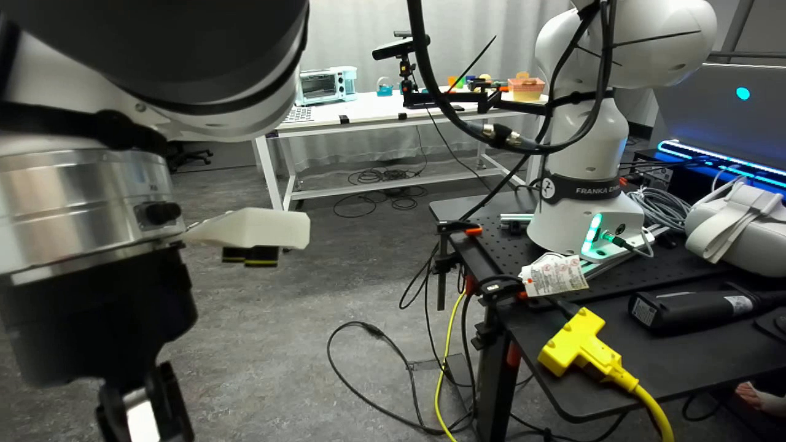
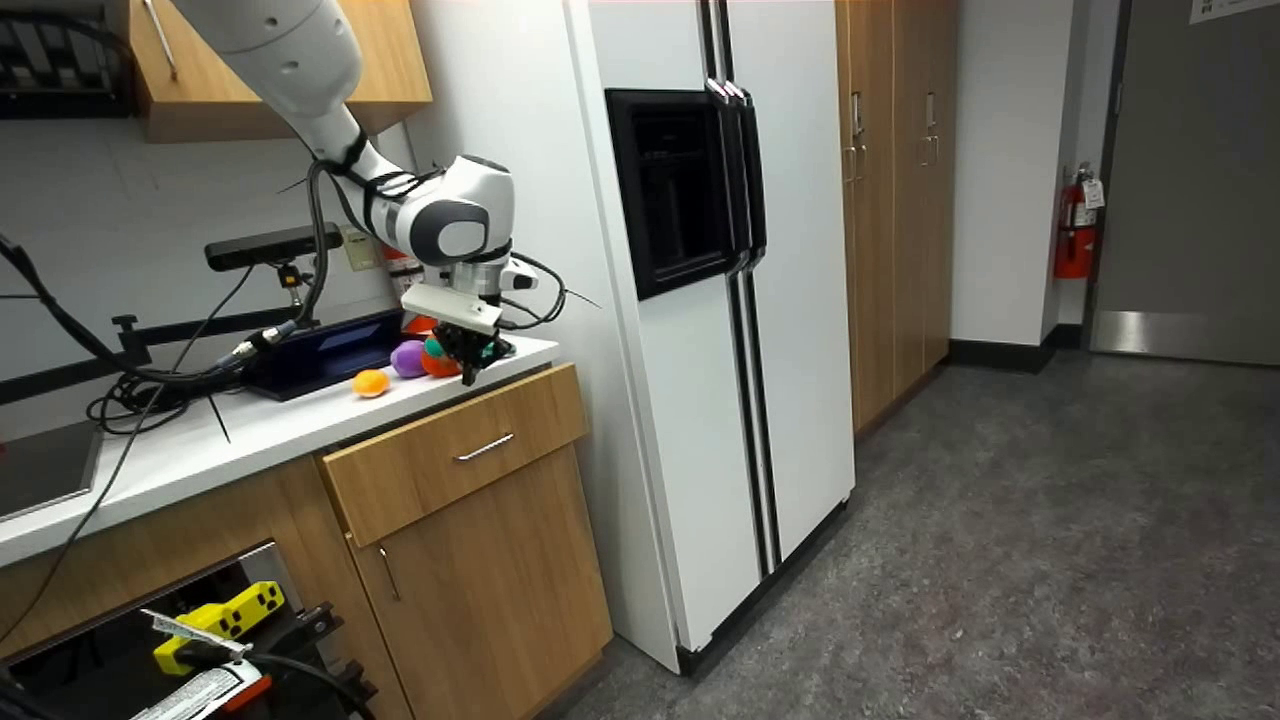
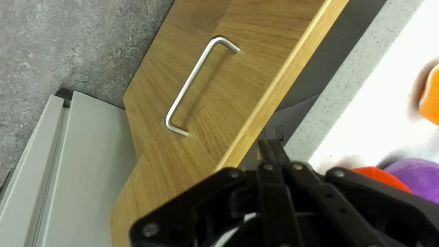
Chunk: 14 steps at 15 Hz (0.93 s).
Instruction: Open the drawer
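The drawer (image 2: pixel 430 470) has a light wooden front with a silver bar handle (image 2: pixel 484 447). In the wrist view the drawer front (image 3: pixel 253 68) stands a little out from the counter, leaving a narrow gap that shows its shaded grey inside with printed lettering. The handle (image 3: pixel 187 85) is to the upper left of the fingers there. My gripper (image 3: pixel 269 141) is shut and empty, its fingertips over or in the gap between rim and counter edge; their depth is unclear. In an exterior view the gripper (image 2: pixel 470 376) points down above the drawer's top edge.
The white counter (image 2: pixel 270 430) holds a purple toy (image 2: pixel 407 359), an orange one (image 2: pixel 371 383), a red-orange one (image 2: pixel 440 363) and a dark blue tray (image 2: pixel 325 350). A white refrigerator (image 2: pixel 670 420) stands beside the drawer. A cabinet door (image 2: pixel 490 590) is below it.
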Each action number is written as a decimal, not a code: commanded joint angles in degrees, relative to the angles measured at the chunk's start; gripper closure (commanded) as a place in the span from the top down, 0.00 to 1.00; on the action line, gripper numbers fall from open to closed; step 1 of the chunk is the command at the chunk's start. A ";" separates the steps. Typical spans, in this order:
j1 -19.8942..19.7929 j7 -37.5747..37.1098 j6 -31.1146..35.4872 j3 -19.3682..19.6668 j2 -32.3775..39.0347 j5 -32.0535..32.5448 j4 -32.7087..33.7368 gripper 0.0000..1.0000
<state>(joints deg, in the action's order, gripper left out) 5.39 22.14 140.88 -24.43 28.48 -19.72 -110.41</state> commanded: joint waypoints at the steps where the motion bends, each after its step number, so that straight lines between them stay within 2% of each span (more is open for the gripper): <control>1: -0.15 3.67 0.10 -1.49 3.98 -3.04 3.75 0.00; 8: -0.99 4.33 -1.20 -2.33 9.70 -3.33 7.32 0.00; 14: 0.85 -0.25 -0.80 2.20 8.46 1.41 5.36 0.00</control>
<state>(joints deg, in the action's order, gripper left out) 5.26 23.92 140.72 -25.24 37.71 -20.88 -104.30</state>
